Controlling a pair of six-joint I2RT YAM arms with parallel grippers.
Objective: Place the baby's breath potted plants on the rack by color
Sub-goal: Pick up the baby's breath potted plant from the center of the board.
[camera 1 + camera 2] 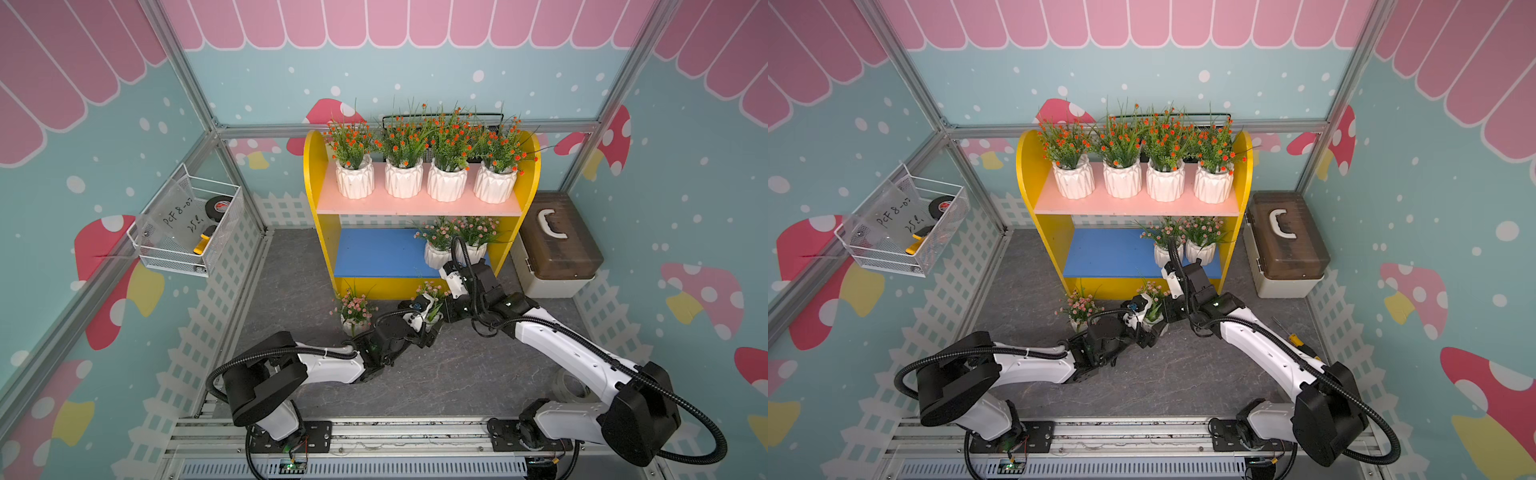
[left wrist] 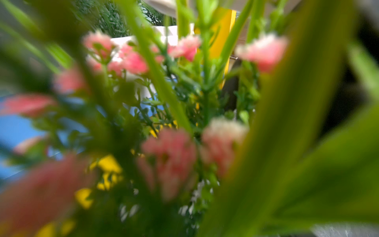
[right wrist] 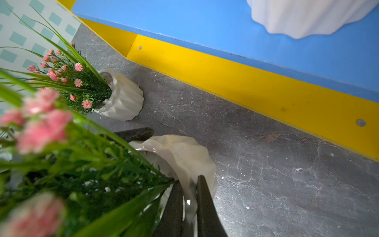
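Rack point(image 1: 318, 195): yellow side panels, pale pink upper shelf point(image 1: 415, 205), blue lower shelf point(image 1: 374, 253). Orange-flowered plants point(image 1: 446, 141): orange-red blooms, green sprigs. Pink-flowered plants point(image 1: 355, 307): pale pink blooms, same green. Pots point(image 1: 404, 179): white, faceted ribs. Desk point(image 1: 457, 374): dark grey, marbled veining. Walls point(image 1: 685, 187): teal, white dots, pink scallops, red mushrooms.

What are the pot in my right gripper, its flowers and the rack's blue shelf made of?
Pot: looks like glazed ceramic, maybe hard plastic; white, faceted, shiny highlight at the rim.
Flowers: plastic, judging by waxy uniform blades and identical pink tufts.
Blue shelf: probably painted or laminated board; flat matte face, crisp edge, screw heads in the adjoining yellow panel.
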